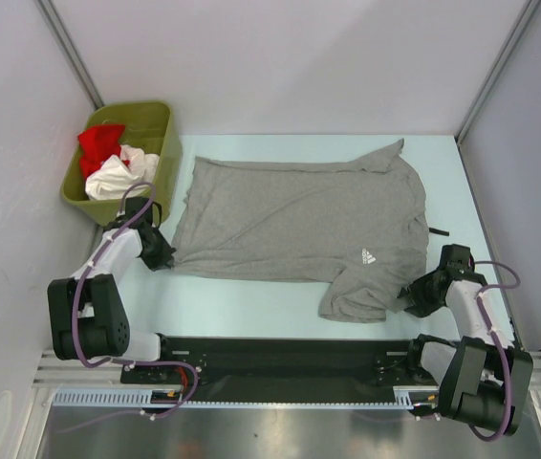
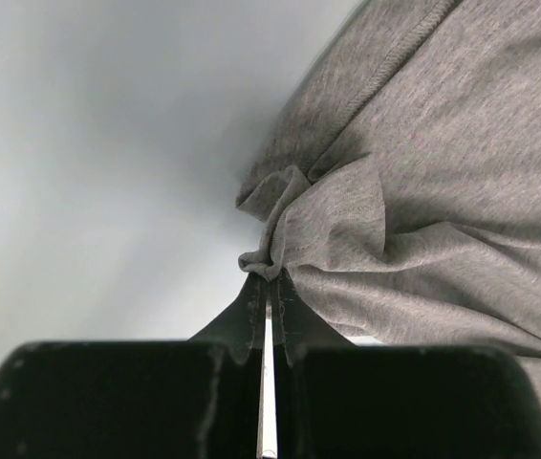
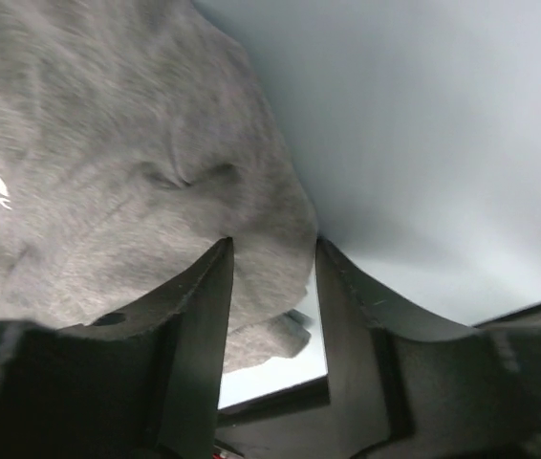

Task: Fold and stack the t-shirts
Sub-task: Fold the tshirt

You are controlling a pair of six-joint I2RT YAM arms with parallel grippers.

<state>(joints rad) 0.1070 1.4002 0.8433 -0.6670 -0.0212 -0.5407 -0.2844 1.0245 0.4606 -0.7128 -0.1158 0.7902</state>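
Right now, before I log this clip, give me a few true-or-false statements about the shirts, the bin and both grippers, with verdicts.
1. The grey t-shirt lies spread out on the table, not folded. True.
2. The left gripper is open and clear of the fabric. False: it is shut on a bunched corner of the grey t-shirt.
3. The olive-green bin holds a red shirt and a white shirt. True.
4. The right gripper is clamped tight. False: its jaws stand apart at the edge of the sleeve.
5. The white logo is hidden underneath. False: it faces up, near the right arm.
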